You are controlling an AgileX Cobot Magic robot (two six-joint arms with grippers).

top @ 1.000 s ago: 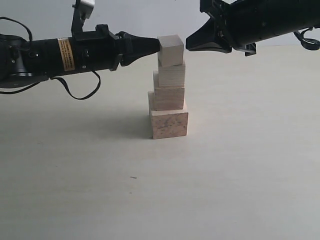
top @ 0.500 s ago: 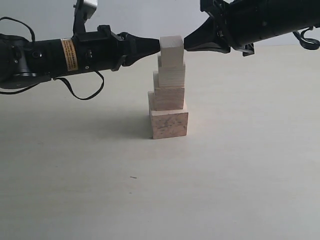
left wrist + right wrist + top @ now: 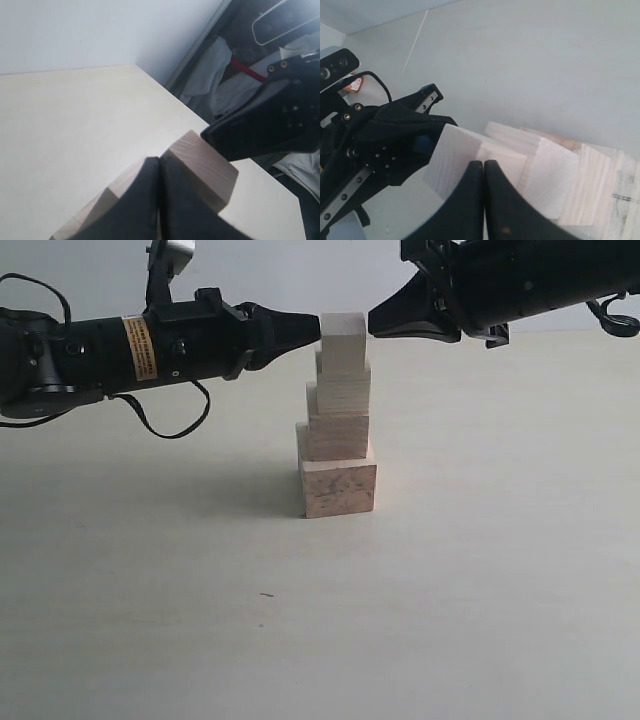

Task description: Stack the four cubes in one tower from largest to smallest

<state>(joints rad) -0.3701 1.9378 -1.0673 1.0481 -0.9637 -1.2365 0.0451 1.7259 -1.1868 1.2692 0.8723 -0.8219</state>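
Note:
The four pale wooden cubes stand as one tower [image 3: 337,430] on the table, stepped from the largest cube [image 3: 338,488] with darker grain marks up through two middle cubes [image 3: 338,435] [image 3: 344,390] to the smallest cube [image 3: 343,341] on top. My left gripper [image 3: 316,328] is shut, its tip against the top cube's left face; the smallest cube [image 3: 202,165] shows just beyond the gripper's tip [image 3: 159,161]. My right gripper [image 3: 372,324] is also shut, its tip touching that cube's right face, as seen with the smallest cube [image 3: 452,157] past the fingertips [image 3: 483,164].
The pale tabletop [image 3: 480,570] spreads all round the tower. A white wall stands behind it. Past the table's far edge in the left wrist view hang cloths and dark equipment [image 3: 220,65].
My right gripper has hardly moved, its tip still at the top cube. The top cube and my left gripper have shifted slightly right, so the cube sits more squarely on the tower.

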